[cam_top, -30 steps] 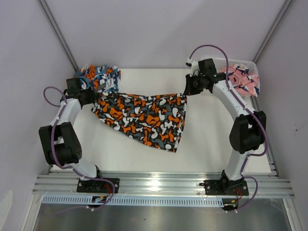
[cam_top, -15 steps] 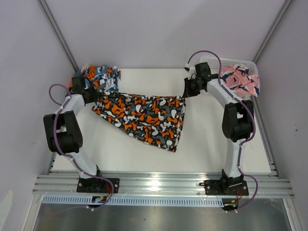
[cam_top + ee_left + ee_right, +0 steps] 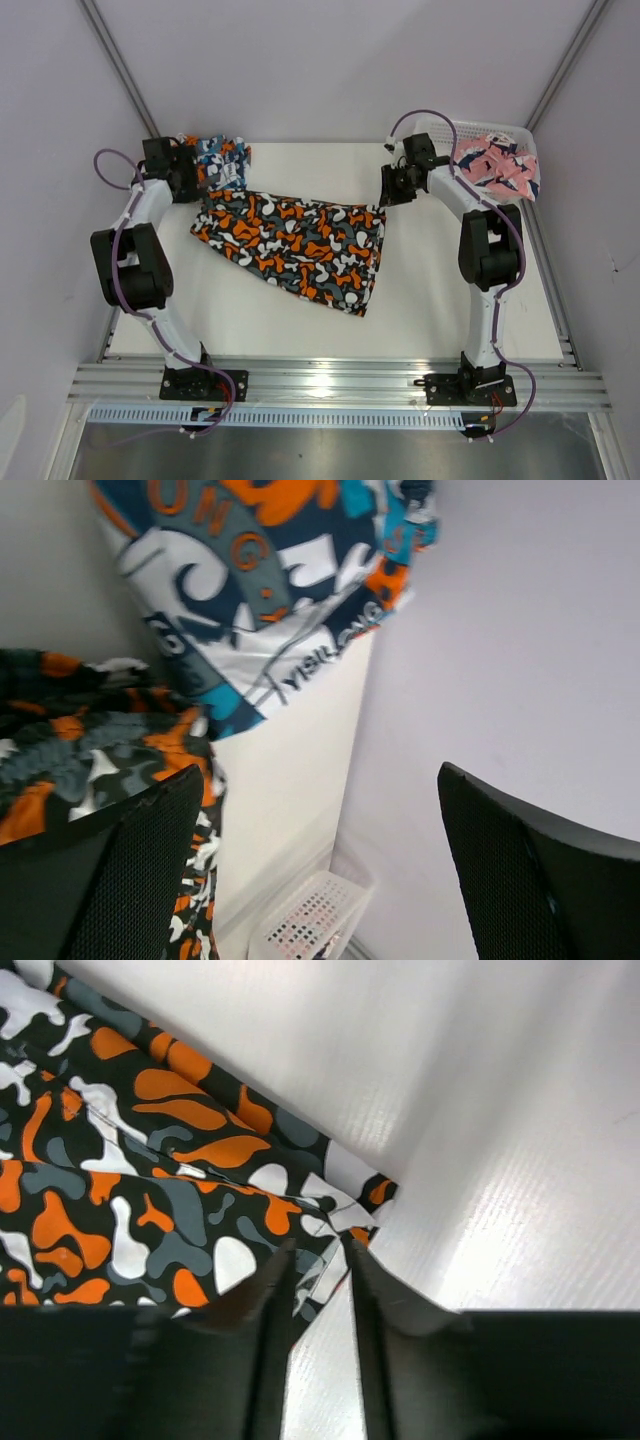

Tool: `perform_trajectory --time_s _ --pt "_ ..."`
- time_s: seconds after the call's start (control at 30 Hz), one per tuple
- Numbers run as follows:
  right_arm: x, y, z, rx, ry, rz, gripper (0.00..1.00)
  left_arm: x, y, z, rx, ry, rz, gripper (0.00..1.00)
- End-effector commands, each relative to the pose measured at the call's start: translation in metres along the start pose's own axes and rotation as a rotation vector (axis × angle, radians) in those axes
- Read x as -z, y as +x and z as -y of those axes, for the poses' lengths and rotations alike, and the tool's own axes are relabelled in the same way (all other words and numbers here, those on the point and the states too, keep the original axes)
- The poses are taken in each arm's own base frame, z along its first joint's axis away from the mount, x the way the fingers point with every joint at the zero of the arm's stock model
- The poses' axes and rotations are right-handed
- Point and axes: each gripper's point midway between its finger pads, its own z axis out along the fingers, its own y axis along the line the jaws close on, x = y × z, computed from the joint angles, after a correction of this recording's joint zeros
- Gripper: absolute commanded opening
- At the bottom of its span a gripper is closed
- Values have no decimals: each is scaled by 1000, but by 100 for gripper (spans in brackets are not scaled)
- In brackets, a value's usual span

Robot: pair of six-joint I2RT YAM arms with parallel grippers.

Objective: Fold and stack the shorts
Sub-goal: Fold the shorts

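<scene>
left gripper (image 3: 320,780) gaped empty, right gripper (image 3: 318,1252) sat barely parted at a corner of the camouflage shorts (image 3: 150,1170) (held or not, couldn't tell), so both likely needed lifting straight off, no dragging.

A robotics lab test cell, not a home: two robot arms, left arm (image 3: 140,215) and right arm (image 3: 490,255), are bolted to a slotted aluminium rail (image 3: 340,378) along the bottom of the top view, with a purple cable (image 3: 425,112) looping off the wrist. The white tabletop (image 3: 440,300) is boxed in by plain pale walls (image 3: 320,60), and bare metal struts (image 3: 118,65) run to the upper corners
</scene>
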Motion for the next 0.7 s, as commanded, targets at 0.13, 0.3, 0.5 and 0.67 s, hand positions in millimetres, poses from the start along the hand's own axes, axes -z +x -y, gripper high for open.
perform_trajectory --time_s 0.13,0.3,0.5,0.67 --pt "20 -12 17 -31 122 41 54 49 -7 43 -286 56 50 99" --pt "37 2 -10 -60 44 78 67 80 -15 30 -490 -25 78 99" --pt "43 30 -38 -212 -68 98 85 93 -21 -25 -658 -121 71 99" --pt "26 68 -47 -269 -124 94 86 101 -18 -53 -722 -80 65 99"
